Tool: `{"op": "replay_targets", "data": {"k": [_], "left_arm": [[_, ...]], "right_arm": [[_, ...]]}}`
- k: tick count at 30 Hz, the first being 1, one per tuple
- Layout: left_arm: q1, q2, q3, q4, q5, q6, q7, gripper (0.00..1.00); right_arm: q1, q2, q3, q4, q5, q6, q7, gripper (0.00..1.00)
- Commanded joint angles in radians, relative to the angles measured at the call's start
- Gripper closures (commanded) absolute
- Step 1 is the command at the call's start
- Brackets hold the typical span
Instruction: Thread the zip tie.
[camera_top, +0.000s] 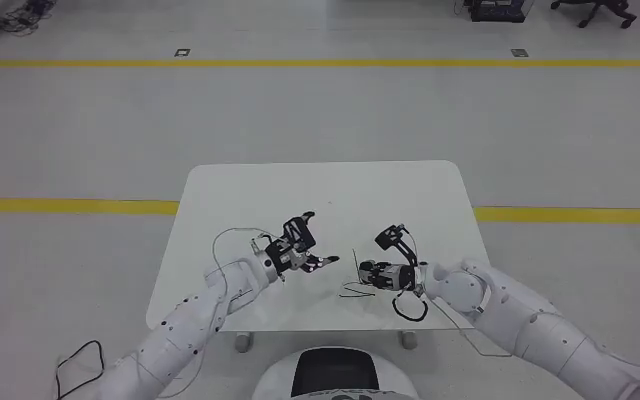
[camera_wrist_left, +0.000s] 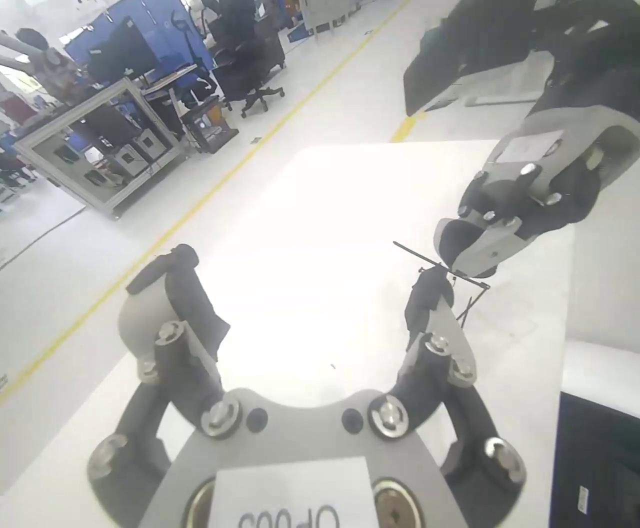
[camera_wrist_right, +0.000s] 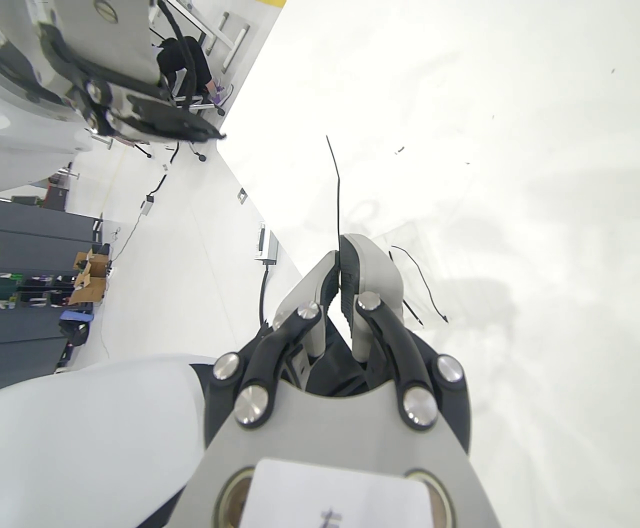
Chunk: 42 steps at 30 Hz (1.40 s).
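1 zip tie (camera_wrist_right: 338, 190) is pinched in the clenched right gripper (camera_wrist_right: 341, 260), strap jutting out ahead; the released left gripper (camera_wrist_left: 305, 280) hangs just beside it; best close gently on the free end.

Thin black zip tie (camera_wrist_right: 339, 200), straight, nipped between right fingers (camera_wrist_right: 370, 270), tip projecting beyond

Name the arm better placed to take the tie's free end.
Left. The left gripper is open close to the tie, while the right gripper is shut on it.
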Motion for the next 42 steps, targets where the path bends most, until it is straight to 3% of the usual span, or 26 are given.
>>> {"op": "replay_targets", "data": {"k": [1, 4, 8, 16, 18, 21, 25, 29, 36, 37, 38, 39, 40, 42], "left_arm": [[-0.019, 0.012, 0.036, 0.011, -0.006, 0.000, 0.002, 0.00], [-0.049, 0.033, 0.075, 0.023, -0.010, 0.000, 0.026, 0.00], [-0.078, 0.060, 0.103, 0.039, 0.056, 0.000, 0.100, 0.00], [-0.078, 0.060, 0.103, 0.039, 0.056, 0.000, 0.100, 0.00], [-0.078, 0.059, 0.109, 0.040, 0.086, 0.017, 0.079, 0.00], [-0.087, 0.060, 0.125, 0.041, 0.122, 0.032, 0.081, 0.00], [-0.135, 0.086, 0.200, 0.044, 0.122, 0.115, 0.112, 0.00], [-0.208, 0.126, 0.323, 0.071, 0.122, 0.221, 0.164, 0.00], [-0.208, 0.126, 0.323, 0.071, 0.122, 0.221, 0.164, 0.00], [-0.200, 0.125, 0.320, 0.065, 0.080, 0.199, 0.181, 0.00], [-0.199, 0.125, 0.312, 0.073, 0.028, 0.150, 0.205, 0.00], [-0.206, 0.126, 0.305, 0.096, -0.028, 0.057, 0.226, 0.00], [-0.216, 0.126, 0.299, 0.119, -0.067, 0.000, 0.231, 0.00], [-0.224, 0.124, 0.323, 0.139, -0.133, 0.000, 0.239, 0.00]], "right_arm": [[0.000, 0.001, 0.005, -0.006, 0.011, 0.000, 0.019, 1.00], [0.001, 0.002, 0.012, -0.015, 0.042, 0.000, 0.057, 1.00], [0.011, 0.004, 0.031, -0.003, 0.165, 0.000, 0.145, 1.00], [0.015, 0.003, 0.039, 0.005, 0.194, 0.000, 0.165, 1.00], [0.011, 0.002, 0.039, 0.004, 0.200, 0.000, 0.161, 1.00], [0.015, -0.005, 0.050, 0.027, 0.304, 0.000, 0.233, 1.00], [0.030, -0.010, 0.080, 0.053, 0.432, 0.000, 0.377, 1.00], [0.041, -0.031, 0.112, 0.094, 0.592, 0.000, 0.560, 1.00], [0.042, -0.036, 0.120, 0.110, 0.606, 0.000, 0.565, 1.00], [0.042, -0.036, 0.120, 0.110, 0.606, 0.000, 0.565, 1.00], [0.038, -0.037, 0.120, 0.105, 0.596, 0.002, 0.552, 1.00], [0.036, -0.037, 0.121, 0.101, 0.577, 0.008, 0.543, 1.00], [0.035, -0.037, 0.123, 0.103, 0.571, 0.010, 0.542, 1.00], [0.034, -0.038, 0.128, 0.106, 0.570, 0.007, 0.554, 1.00]]}}
